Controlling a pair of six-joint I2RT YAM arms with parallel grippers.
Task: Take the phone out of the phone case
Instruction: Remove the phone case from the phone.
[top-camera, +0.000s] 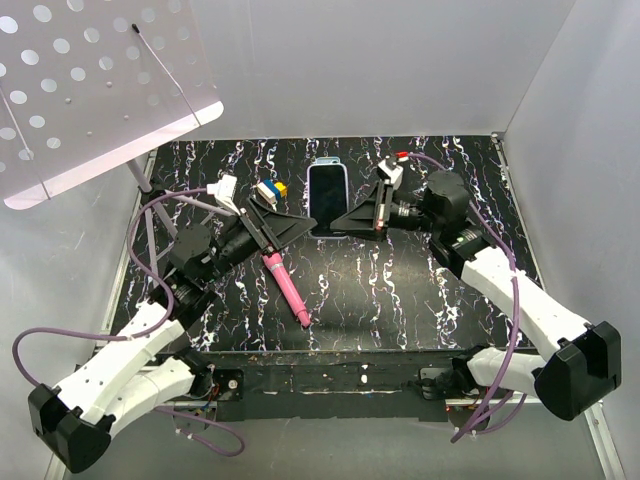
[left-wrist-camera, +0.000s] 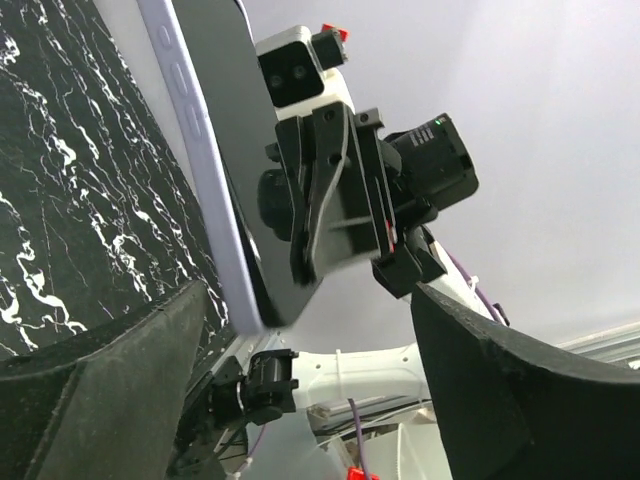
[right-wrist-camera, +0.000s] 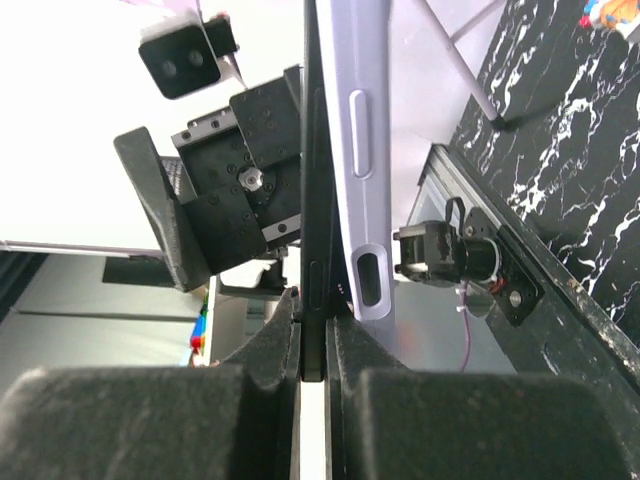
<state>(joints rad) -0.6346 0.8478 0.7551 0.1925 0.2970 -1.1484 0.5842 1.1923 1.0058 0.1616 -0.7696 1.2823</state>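
No legible text or markings.

We note the phone (top-camera: 327, 190) mid-table, the right gripper (top-camera: 338, 222) clamped on its near end and the left gripper (top-camera: 300, 232) spread wide just beside it: hardly any gap there. A pink pen (top-camera: 286, 288) blocks the near-left mat (top-camera: 420, 290). A coloured block (top-camera: 270, 189) possibly crowds the far left. The mat's right side offers passage.

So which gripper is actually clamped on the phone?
The right gripper: its jaws pinch the phone by its edge; the left gripper stands wide open.
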